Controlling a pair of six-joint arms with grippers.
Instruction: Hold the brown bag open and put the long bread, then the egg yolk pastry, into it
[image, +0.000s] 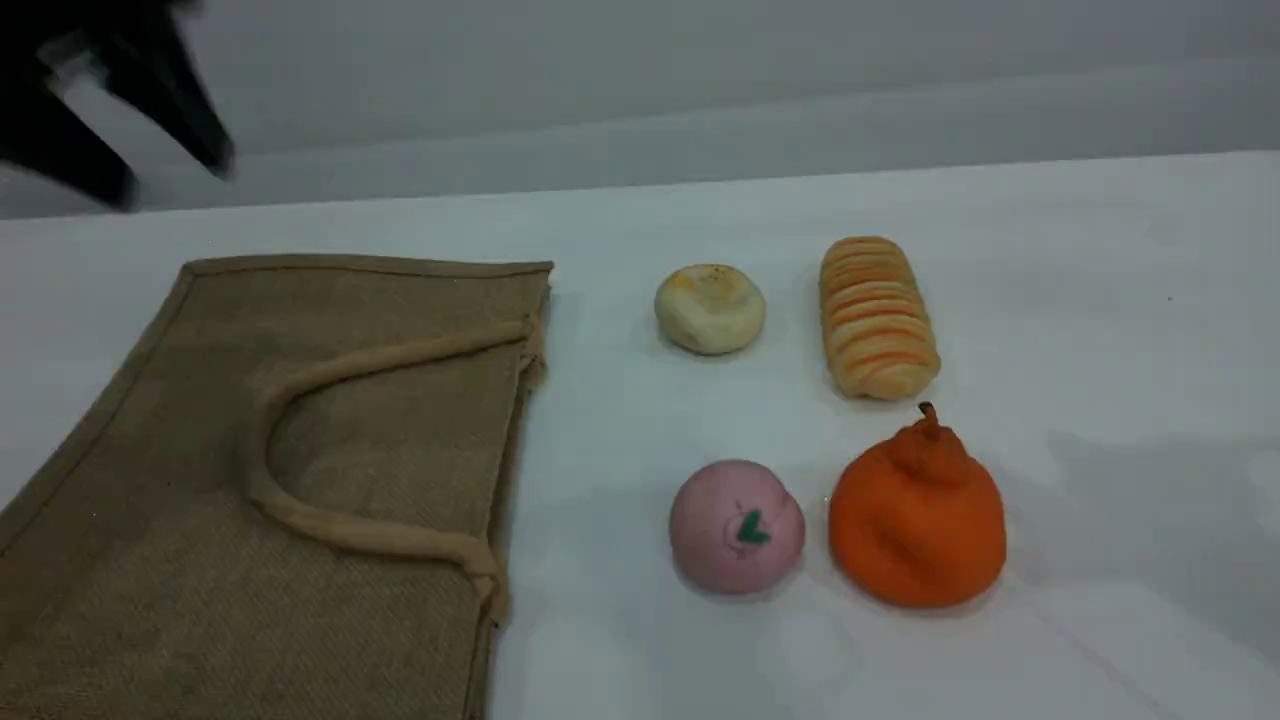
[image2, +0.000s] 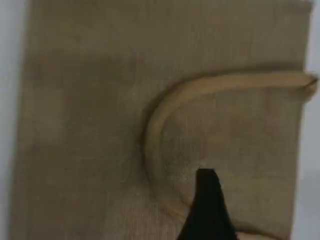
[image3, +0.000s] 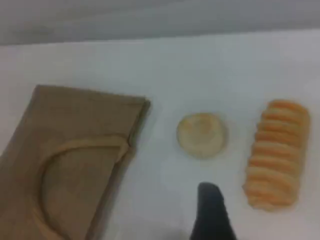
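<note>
1. Scene view, nearest me: brown bag (image: 240, 480) lies flat on the table (image: 1100, 300), mouth edge facing the foods, one rope handle (image: 300, 520) looped on top. Nothing is inside yet; it needs lifting open first.
2. Also near: pink bun (image: 737, 527) and orange pear-shaped item (image: 917, 515), side by side. Not mine to move; they sit just in front of the targets.
3. Farther back: egg yolk pastry (image: 710, 308) and long bread (image: 878, 317), near each other but apart, both free on the table right of the bag.
4. My left gripper (image2: 206, 210) hangs over the bag inside the handle's curve, jaws wide, holding nothing; I judge it is placed to take the handle.
5. My right gripper (image3: 212, 215) hovers between pastry and bread, empty, fairly wide, ready for the bread.
</note>
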